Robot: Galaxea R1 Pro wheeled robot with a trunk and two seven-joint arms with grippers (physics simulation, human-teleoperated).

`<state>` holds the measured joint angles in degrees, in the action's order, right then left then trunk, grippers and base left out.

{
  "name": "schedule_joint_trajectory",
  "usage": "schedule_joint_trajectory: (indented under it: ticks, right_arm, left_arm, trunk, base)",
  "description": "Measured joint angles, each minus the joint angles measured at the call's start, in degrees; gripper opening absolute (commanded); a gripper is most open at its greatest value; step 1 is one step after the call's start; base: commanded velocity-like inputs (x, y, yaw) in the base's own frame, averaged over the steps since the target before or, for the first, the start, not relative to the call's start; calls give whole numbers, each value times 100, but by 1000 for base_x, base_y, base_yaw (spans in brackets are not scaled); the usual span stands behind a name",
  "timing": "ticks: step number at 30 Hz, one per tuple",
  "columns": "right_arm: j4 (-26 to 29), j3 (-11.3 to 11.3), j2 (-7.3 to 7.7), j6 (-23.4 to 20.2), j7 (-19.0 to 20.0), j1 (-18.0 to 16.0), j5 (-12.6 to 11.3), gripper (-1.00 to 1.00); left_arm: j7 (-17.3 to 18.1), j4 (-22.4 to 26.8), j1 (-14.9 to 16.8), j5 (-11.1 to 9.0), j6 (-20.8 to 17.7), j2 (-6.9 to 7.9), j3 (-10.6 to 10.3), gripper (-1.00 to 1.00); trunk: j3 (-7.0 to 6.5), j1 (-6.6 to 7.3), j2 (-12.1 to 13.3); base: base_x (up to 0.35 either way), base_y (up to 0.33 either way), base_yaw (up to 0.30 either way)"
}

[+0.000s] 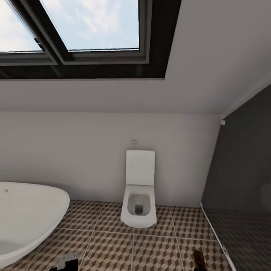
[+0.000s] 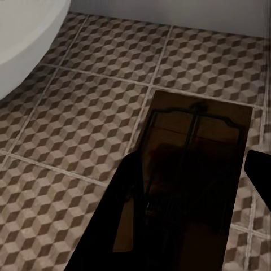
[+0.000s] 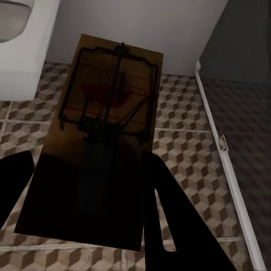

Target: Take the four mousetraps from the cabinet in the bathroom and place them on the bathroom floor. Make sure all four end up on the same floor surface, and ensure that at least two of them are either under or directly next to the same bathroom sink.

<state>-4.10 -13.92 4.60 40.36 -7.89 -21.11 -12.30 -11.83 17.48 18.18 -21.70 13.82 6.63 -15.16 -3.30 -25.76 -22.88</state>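
The head camera looked across the bathroom floor [image 1: 150,248], its large tiles printed with brown, tan and white cubes between pale grout lines. A white wall-hung toilet [image 1: 139,205] stood against the far white wall, its lid [image 1: 140,167] raised upright. To the left of the toilet, well apart from it, the rounded end of the white bathtub [image 1: 26,214] reached over the tiles. To the right of the toilet ran a dark grey wall [image 1: 241,169] with a pale strip along its foot. Above the toilet, in the sloping ceiling, sat a dark-framed skylight [image 1: 90,26] showing sky.

In the left wrist view, the left gripper [image 2: 186,220] was clenched on a mousetrap [image 2: 197,158]: the dark-brown board with its thin wire frame lay between the two black fingers [image 2: 113,226], held above the patterned tiles, with the bathtub's white edge [image 2: 22,39] near it on one side.

In the right wrist view, the right gripper [image 3: 90,214] was likewise closed around a second mousetrap [image 3: 107,124], a dark fingertip pressed against each long edge of the board. Its wire bail and spring showed clearly, with a reddish patch on the wood. This trap hung above the floor close beside the toilet, whose white bowl [image 3: 22,39] lay just past it, and near the dark wall's pale base strip [image 3: 226,147].
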Motion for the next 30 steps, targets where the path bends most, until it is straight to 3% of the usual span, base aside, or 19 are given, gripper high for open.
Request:
schedule_joint_trajectory:
  ticks: [11, 30]
  right_arm:
    - [-1, 1, 0, 0, -4, -1, 5, -100]
    - [-1, -16, 0, -9, 10, -1, 11, -100]
  left_arm:
    - [-1, -5, -1, -10, 0, 1, 9, -100]
    - [-1, -7, -1, -24, 0, 15, 33, -100]
  trunk:
    - [-41, 1, -1]
    - [-42, 3, -1]
  base:
    - [30, 0, -99]
    - [310, 0, -1]
